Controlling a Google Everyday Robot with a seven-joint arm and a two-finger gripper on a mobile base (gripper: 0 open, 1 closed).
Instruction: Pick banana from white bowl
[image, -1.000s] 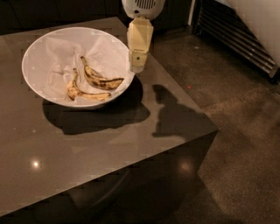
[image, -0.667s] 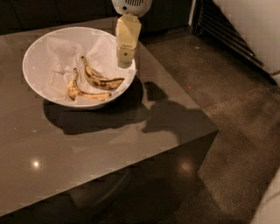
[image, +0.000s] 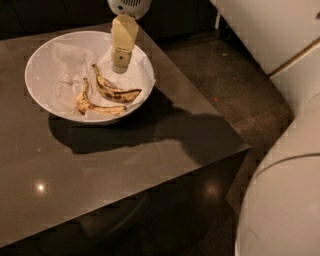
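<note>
The white bowl (image: 37, 62), wide and lined with crumpled white paper, stands at the back left of the dark table. The banana (image: 116, 90), thick, yellow with dark brown blotches and a long stem pointing up-left, lies in the bowl's right half. A thinner, paler banana (image: 96, 106) lies just in front of it. My gripper (image: 120, 67) hangs over the bowl's back right part, its tip just above and behind the blotched banana, apart from it.
The dark glossy table (image: 125, 165) has its right edge and front corner near the bowl. A dark floor lies to the right. A large white rounded body (image: 287, 200) fills the lower right; my white arm reaches across the upper right.
My gripper has moved left from over the bowl's right rim to over the inside of the bowl, closer to the bananas. The bananas have not moved.
</note>
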